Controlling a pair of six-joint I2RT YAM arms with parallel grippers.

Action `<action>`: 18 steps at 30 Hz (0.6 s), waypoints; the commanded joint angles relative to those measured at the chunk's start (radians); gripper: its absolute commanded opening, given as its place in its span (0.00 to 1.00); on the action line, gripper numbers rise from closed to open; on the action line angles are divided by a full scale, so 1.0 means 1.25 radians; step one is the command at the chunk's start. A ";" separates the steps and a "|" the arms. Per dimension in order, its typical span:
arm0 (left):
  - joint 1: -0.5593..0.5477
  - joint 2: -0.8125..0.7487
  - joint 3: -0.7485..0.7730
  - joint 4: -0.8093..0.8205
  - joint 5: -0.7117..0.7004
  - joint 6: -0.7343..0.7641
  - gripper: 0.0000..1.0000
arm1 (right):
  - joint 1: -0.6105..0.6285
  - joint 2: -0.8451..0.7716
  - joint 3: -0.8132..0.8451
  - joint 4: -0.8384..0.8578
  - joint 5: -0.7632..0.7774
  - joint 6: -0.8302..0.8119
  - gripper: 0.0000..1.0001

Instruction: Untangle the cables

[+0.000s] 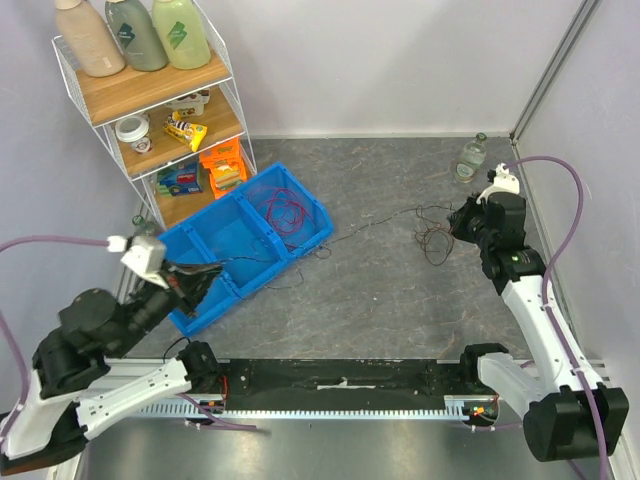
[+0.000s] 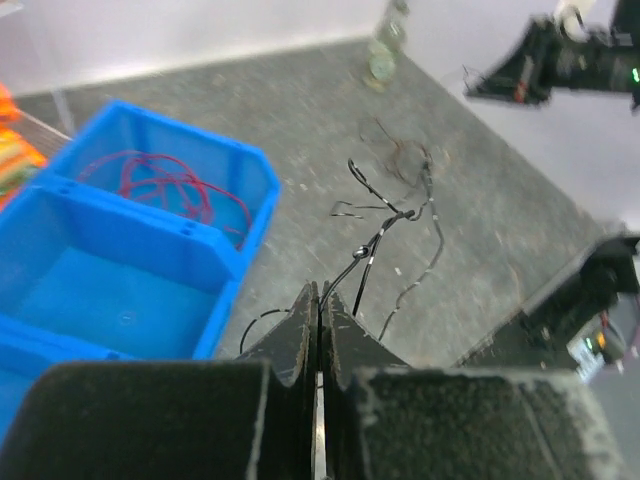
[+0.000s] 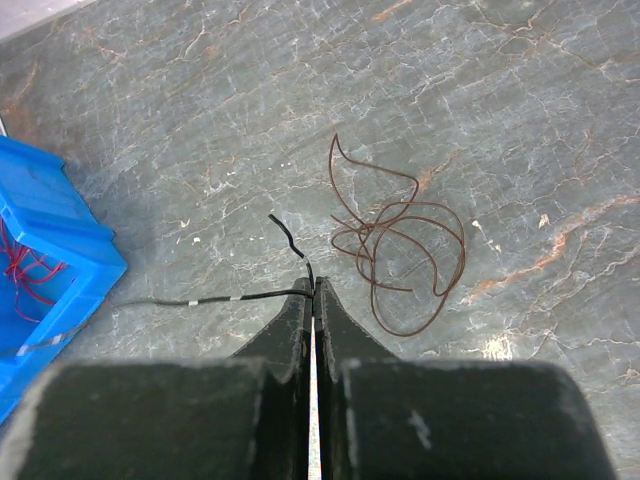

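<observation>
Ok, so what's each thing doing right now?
left hand: shut on the black cable.
right hand: shut on the black cable too.
black cable: strung across the table between both hands.
red cable: bunched in one end compartment of the blue bin.
brown cable: loose tangle on the table.
bottle: standing upright.

L arm (image 1: 100, 385) & R arm (image 1: 530, 300): white links, blk joints, mauve hoses (image 1: 55, 240), blk fingers (image 3: 285, 335).

Grey marbled table (image 1: 380, 190), blue divided bin (image 1: 228, 246) at its left, wire shelf rack (image 1: 140, 90) behind that, clear bottle (image 1: 472, 157) upright far right, loose brown cable bunch (image 3: 400, 250) nearby, black cable (image 1: 370, 225) strung across between.
</observation>
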 commanded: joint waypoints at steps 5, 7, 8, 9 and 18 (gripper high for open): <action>0.006 0.176 -0.133 0.119 0.307 0.012 0.02 | -0.008 -0.053 0.016 0.017 -0.024 -0.041 0.00; 0.006 0.220 -0.184 0.158 0.372 -0.009 0.02 | -0.009 -0.061 0.021 0.000 -0.012 -0.046 0.00; 0.007 0.241 -0.200 0.175 0.386 -0.022 0.02 | -0.008 -0.063 0.021 -0.007 -0.003 -0.050 0.00; 0.005 0.267 -0.218 0.189 0.394 -0.034 0.02 | -0.009 -0.065 0.018 -0.015 0.003 -0.054 0.00; 0.007 0.542 -0.262 0.245 0.314 -0.136 0.02 | -0.008 -0.088 -0.033 -0.029 0.026 -0.062 0.00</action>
